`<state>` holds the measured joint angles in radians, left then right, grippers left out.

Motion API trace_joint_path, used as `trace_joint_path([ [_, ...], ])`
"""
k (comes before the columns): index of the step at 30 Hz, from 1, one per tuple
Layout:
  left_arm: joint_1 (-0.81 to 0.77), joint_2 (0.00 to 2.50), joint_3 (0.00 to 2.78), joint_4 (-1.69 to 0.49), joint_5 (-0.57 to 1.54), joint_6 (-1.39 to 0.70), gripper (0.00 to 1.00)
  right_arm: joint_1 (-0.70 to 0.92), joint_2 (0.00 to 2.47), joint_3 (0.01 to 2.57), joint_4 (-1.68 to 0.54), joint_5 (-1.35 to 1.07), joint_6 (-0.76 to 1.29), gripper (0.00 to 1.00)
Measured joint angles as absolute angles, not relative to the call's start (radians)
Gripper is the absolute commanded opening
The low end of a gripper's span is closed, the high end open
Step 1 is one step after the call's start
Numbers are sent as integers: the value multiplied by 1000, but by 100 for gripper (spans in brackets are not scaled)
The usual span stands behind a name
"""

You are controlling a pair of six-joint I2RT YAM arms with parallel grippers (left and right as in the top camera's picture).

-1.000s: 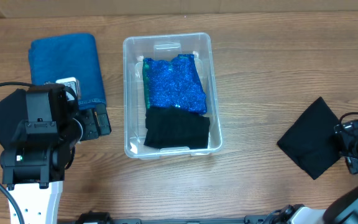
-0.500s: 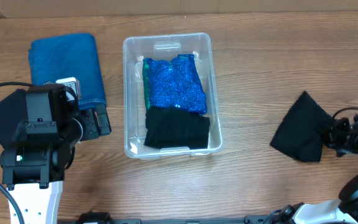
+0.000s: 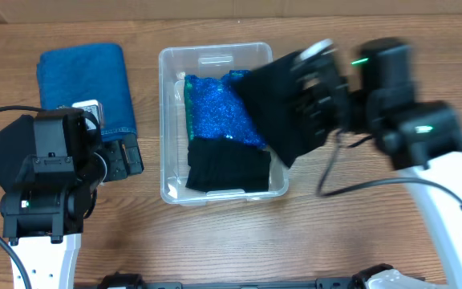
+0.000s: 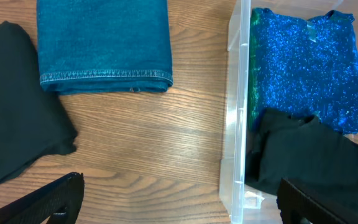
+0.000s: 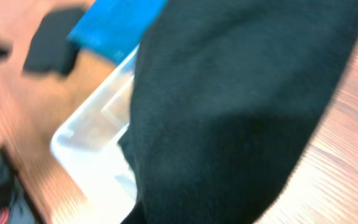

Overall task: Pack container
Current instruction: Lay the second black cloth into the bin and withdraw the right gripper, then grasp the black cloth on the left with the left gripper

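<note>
Since 1 s back, right tool has swung in from the far right with the black cloth. It's clamped on the cloth, which drapes over the right rim of the container, mid-worktop. Meanwhile left tool sits beside the container, spread wide, empty. Container looks light, rigid and slick-walled, so it'll likely slide if nudged. Pinch the thick rim to steady it.

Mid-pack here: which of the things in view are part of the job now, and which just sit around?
In the job: container, carried black cloth in right gripper, sparkly blue garment and black garment already inside.
Lying about beside it: folded blue cloth, flat black cloth; probably next to pack.
</note>
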<state>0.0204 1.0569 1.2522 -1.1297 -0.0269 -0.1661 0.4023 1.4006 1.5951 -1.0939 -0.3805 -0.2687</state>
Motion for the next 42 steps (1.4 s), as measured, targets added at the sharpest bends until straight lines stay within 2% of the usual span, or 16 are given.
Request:
trace_joint_path([
  [4,20,1057,1252,-1132,-27,-166,100,645,1548,1595,-1110,-289,-363,4],
  [10,20,1057,1252,-1134,-27,-166,100,784,1734,1595,-1175,-270,-463,4],
  [11,20,1057,1252,-1134,-27,-166,100,789,1747,1595,-1175,-270,-472,9],
  [12,20,1057,1252,-1134,-27,-166,100,792,1766,1595,-1175,-267,-480,100],
  [14,20,1057,1252,-1134,-27,-166,100,786,1801,1595,-1143,-213,-477,100],
  [17,20,1057,1252,-1136,-27,-166,100,737,1824,1593,-980,125,-281,100],
  [21,20,1057,1252,-1150,-27,-166,100,612,1811,1598,-972,508,-2,100],
  [25,20,1057,1252,-1155,-30,-166,100,608,1676,1598,-996,599,136,100],
  [29,70,1057,1252,-1160,-113,-223,100,576,1431,1607,-1105,571,206,100],
  [32,231,1059,1252,-1111,-149,-262,100,475,1368,1610,-1184,469,222,100],
  [35,469,1101,1255,-1027,-126,-294,100,363,1374,1610,-1240,356,230,100],
  [37,670,1208,1258,-967,-60,-335,100,315,1380,1610,-1267,310,232,100],
  [42,928,1547,1265,-848,31,-418,100,273,1382,1599,-1283,248,235,100],
])
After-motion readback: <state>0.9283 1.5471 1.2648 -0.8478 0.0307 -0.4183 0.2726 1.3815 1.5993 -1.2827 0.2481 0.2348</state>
